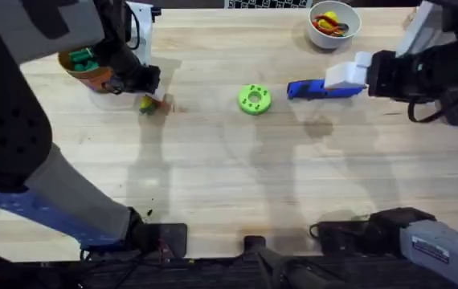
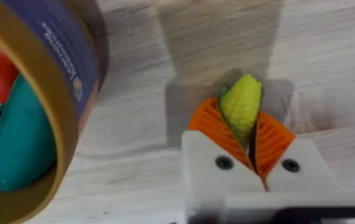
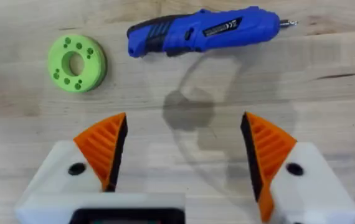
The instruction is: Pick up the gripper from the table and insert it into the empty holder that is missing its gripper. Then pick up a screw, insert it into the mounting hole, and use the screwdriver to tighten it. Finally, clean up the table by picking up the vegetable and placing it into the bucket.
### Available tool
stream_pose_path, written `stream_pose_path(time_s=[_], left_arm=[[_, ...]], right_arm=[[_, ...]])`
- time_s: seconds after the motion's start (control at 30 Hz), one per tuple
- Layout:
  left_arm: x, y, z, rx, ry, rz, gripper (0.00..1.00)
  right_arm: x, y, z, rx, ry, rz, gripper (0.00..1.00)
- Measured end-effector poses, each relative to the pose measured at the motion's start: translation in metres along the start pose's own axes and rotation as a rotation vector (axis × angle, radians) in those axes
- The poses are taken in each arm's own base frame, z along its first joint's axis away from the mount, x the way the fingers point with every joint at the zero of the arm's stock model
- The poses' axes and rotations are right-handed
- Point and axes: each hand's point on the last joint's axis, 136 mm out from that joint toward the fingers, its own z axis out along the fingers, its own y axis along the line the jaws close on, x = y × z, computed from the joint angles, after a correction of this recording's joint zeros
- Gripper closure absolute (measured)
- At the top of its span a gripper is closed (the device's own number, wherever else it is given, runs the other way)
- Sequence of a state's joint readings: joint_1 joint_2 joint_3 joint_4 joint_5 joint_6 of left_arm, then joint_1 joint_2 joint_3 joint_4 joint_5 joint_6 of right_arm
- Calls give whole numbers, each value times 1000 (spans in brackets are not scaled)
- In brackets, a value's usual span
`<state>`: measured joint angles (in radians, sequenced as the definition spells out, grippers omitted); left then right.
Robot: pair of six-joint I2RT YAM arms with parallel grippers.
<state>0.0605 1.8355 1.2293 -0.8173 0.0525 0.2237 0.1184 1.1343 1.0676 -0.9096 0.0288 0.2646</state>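
Looming dark and blurred close under the overhead camera, left arm [image 1: 20,136], reaching to the table's far left. Beside it, orange bucket [image 1: 84,68] with tan rim, teal and red pieces inside. Blue screwdriver [image 3: 199,31] flat on the wood, just beside the lime-green holder [image 3: 76,55], both ahead of the right gripper [image 3: 184,155]; orange pads spread wide apart, nothing between. Left gripper [image 2: 247,140] just beside the bucket, pads pinched on the vegetable [image 2: 242,104], yellow cob pointing out past the fingertips. White bowl [image 1: 334,22] at the far edge.
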Motion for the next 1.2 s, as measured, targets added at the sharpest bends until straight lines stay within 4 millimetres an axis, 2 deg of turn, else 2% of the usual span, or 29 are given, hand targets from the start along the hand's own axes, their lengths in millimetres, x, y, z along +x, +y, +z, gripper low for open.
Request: stream_pose_path(time_s=[0.1, 0.17, 0.3, 0.4, 0.53, 0.63, 0.73, 0.93, 1.0, 1.2], left_arm=[[-4, -1, -6, 10, 17, -36, 971], [-13, 1, -18, 8, 2, -63, 971], [-50, 8, -61, -16, -105, -91, 971], [-70, 16, -103, -55, -195, -104, 971], [-86, 35, -153, -122, -304, -132, 971], [-89, 56, -172, -165, -352, -175, 971], [-80, 83, -173, -200, -342, -235, 971], [-72, 130, -159, -245, -325, -332, 971], [-73, 137, -150, -252, -314, -339, 971], [-82, 142, -119, -245, -280, -318, 971]], right_arm=[[-3, 1, 0, -3, -11, 0, 10], [-3, 1, 0, -3, -12, 0, 8], [-3, 1, 0, -3, -12, 0, 8], [-3, 1, 0, -3, -12, 0, 9], [-3, 1, 0, -3, -12, 0, 8], [-3, 1, 0, -3, -12, 0, 10], [-3, 1, 0, -3, -12, 0, 9], [-3, 1, 0, -3, -12, 0, 10], [-3, 1, 0, -3, -12, 0, 10], [-3, 1, 0, -3, -12, 0, 8]])
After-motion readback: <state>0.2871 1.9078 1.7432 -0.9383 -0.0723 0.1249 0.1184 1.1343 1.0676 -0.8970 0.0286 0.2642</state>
